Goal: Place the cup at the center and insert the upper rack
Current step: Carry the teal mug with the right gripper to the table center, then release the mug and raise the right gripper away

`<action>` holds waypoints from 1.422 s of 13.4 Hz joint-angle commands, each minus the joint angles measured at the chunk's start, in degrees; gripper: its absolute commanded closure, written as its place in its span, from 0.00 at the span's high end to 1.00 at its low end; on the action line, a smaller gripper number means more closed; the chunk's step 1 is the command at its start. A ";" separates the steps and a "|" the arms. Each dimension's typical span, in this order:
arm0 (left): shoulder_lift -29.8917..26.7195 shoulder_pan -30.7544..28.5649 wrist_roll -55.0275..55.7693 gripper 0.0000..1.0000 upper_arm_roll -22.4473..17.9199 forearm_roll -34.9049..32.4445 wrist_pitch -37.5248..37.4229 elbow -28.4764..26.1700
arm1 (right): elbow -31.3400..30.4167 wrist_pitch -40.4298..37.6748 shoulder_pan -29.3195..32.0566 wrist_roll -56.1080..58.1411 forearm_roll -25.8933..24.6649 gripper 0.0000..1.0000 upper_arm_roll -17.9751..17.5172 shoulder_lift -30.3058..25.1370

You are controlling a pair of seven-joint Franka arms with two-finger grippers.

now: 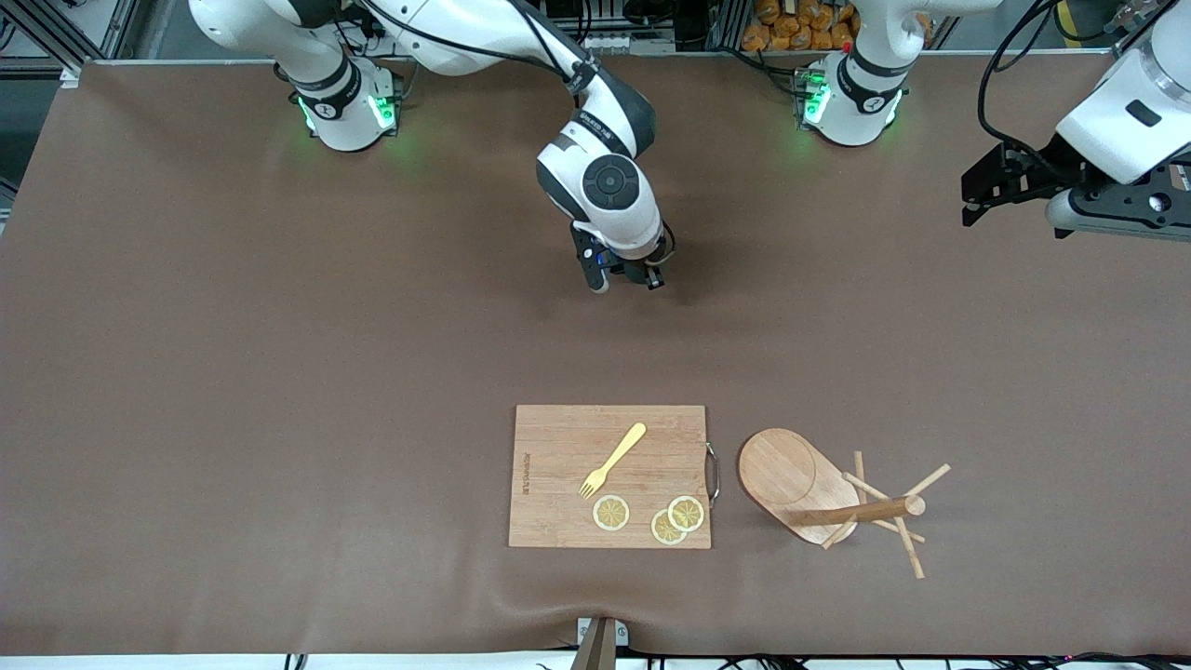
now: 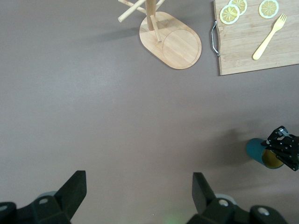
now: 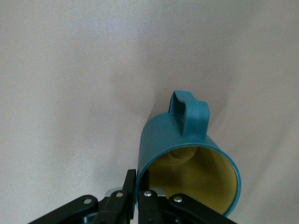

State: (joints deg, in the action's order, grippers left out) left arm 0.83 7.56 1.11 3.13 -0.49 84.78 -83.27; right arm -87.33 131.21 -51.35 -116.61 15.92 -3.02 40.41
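Observation:
The cup is a teal mug with a yellowish inside. My right gripper is shut on its rim, one finger inside and one outside, handle pointing away from the wrist. In the front view the right gripper hangs low over the table's middle and hides the cup. The cup also shows in the left wrist view. The upper rack, a wooden mug tree, stands upright near the front edge, and shows in the left wrist view. My left gripper waits open and empty over the left arm's end of the table.
A wooden cutting board lies beside the rack toward the right arm's end, carrying a yellow fork and three lemon slices. A metal handle on the board faces the rack's base.

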 commanded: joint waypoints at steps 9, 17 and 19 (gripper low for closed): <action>0.49 0.00 0.12 1.00 0.30 -1.36 0.21 1.18 | 8.64 -13.15 1.07 -1.16 0.87 1.00 0.73 -1.12; 0.49 0.00 0.12 1.00 0.30 -1.36 0.13 1.09 | 9.81 -23.70 11.35 9.62 0.87 1.00 0.65 -9.56; 0.58 0.00 0.12 1.00 0.30 -1.36 0.13 1.09 | 9.63 -28.53 14.42 15.24 0.52 1.00 0.91 -11.48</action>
State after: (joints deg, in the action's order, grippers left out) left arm 0.83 7.52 1.11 3.16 -0.50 84.93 -83.22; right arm -76.59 106.15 -39.83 -106.46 15.95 -1.61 31.46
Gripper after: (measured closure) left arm 0.000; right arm 0.000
